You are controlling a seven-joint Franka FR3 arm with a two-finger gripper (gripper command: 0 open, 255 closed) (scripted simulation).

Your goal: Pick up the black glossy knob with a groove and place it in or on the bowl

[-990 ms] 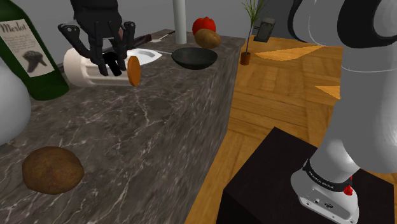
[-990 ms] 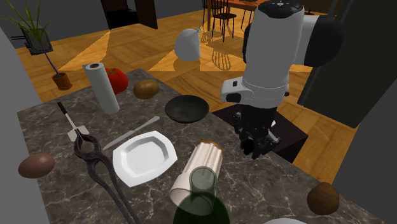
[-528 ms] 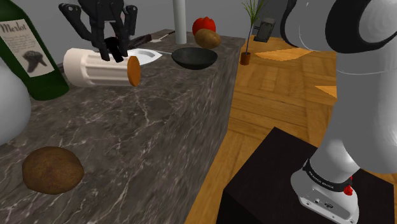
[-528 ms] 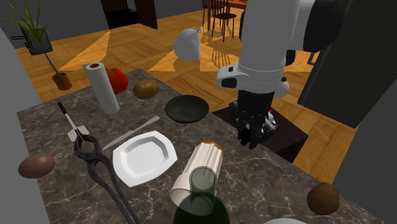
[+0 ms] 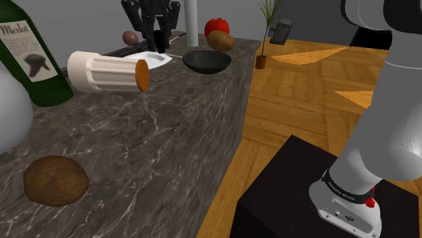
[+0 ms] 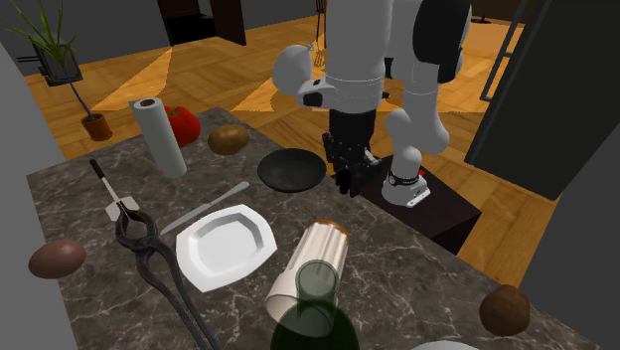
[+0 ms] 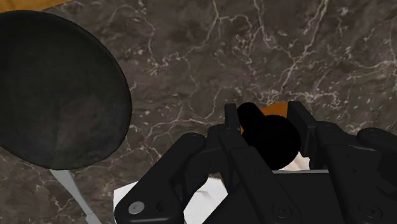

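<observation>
The all-black two-finger tool (image 7: pixel 264 119) is clamped on the black glossy round knob (image 7: pixel 270 139). The knob sits pinched between the fingertips, raised clear of the dark marbled stone counter (image 7: pixel 210 51) below. I judge that this height is meant to carry it over the rim. Further on, the dark shallow round bowl (image 7: pixel 57 95) lies to one side of the tool, near the knob but not under it.

The dark marble counter (image 5: pixel 155 135) is smooth with white veins. The round black bowl (image 7: pixel 57 95) looks matt, the round black knob (image 7: pixel 270 137) flat black, the orange-brown plank floor (image 5: pixel 297 101) wood.
</observation>
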